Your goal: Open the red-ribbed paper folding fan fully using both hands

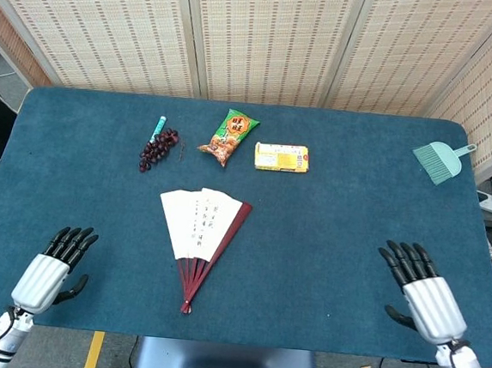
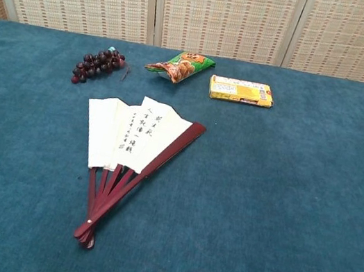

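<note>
The red-ribbed paper fan (image 1: pixel 200 232) (image 2: pixel 130 148) lies partly spread on the blue table, its pivot toward the near edge and its white leaves with black writing pointing away. My left hand (image 1: pixel 52 266) hovers at the near left corner, fingers apart and empty, well left of the fan. Over the near right part of the table my right hand (image 1: pixel 419 290) is also open and holds nothing, far right of the fan. Only a black fingertip of my left hand shows in the chest view, at its left edge.
Behind the fan lie a bunch of dark grapes (image 1: pixel 158 149) with a teal pen (image 1: pixel 158 125), a green snack bag (image 1: pixel 230 137) and a yellow box (image 1: pixel 281 157). A teal dustpan brush (image 1: pixel 441 160) sits at the far right. Woven screens stand behind the table (image 1: pixel 356 211).
</note>
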Controlling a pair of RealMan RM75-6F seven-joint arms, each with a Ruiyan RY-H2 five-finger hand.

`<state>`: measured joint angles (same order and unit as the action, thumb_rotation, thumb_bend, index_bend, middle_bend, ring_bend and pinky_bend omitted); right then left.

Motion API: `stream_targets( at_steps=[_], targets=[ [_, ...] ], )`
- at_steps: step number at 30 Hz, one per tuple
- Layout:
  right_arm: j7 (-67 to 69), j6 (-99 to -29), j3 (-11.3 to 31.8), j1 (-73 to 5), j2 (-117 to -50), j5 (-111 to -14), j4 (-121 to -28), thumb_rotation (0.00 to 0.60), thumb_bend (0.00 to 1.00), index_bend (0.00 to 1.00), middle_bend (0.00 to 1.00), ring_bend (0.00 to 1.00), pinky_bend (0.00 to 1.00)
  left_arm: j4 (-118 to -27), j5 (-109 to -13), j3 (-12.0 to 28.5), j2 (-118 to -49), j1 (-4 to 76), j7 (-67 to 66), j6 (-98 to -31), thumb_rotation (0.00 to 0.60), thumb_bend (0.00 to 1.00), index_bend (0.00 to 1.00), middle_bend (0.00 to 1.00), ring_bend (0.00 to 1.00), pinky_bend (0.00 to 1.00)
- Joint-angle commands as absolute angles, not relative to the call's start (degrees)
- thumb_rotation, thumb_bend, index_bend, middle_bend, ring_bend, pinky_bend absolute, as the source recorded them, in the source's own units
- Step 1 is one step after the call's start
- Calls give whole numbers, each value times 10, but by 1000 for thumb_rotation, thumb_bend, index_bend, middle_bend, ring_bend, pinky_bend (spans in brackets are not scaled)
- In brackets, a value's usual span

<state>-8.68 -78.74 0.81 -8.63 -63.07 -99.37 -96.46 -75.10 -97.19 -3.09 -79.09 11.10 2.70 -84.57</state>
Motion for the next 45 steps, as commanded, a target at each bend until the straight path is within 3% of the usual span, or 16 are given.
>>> stream_targets(
  at_steps=[1, 5, 11, 20, 27, 41, 45],
  targets=[
    [-167, -694, 51, -159, -681, -971, -995, 600, 64, 176, 0, 0, 0, -740, -948, -18, -804, 114, 29, -831, 600, 433, 0, 0, 0, 41],
    [-249, -598, 101, -244, -762, -912, -997, 600, 70, 229, 0, 0, 0, -735, -919, -3, -821, 125, 28, -803, 600, 433, 0, 0, 0, 31],
    [-344, -544, 145, -332, -897, -851, -934, 600, 71, 263, 0, 0, 0, -726, -914, 12, -841, 153, 15, -776, 600, 434, 0, 0, 0, 30],
    [-408, -508, 152, -430, -1043, -814, -811, 600, 79, 302, 0, 0, 0, -726, -893, 20, -835, 156, 31, -772, 600, 433, 0, 0, 0, 30],
    [-407, -486, 156, -470, -1096, -779, -753, 600, 81, 324, 0, 0, 0, -716, -882, 26, -825, 163, 54, -763, 600, 434, 0, 0, 0, 31],
    [-376, -488, 123, -505, -1140, -785, -640, 600, 82, 364, 0, 0, 0, -710, -881, 15, -821, 154, 60, -772, 600, 444, 0, 0, 0, 31],
    [-358, -509, 120, -511, -1163, -797, -608, 600, 138, 404, 0, 0, 0, -713, -876, 15, -818, 152, 61, -771, 600, 444, 0, 0, 0, 31]
  ],
)
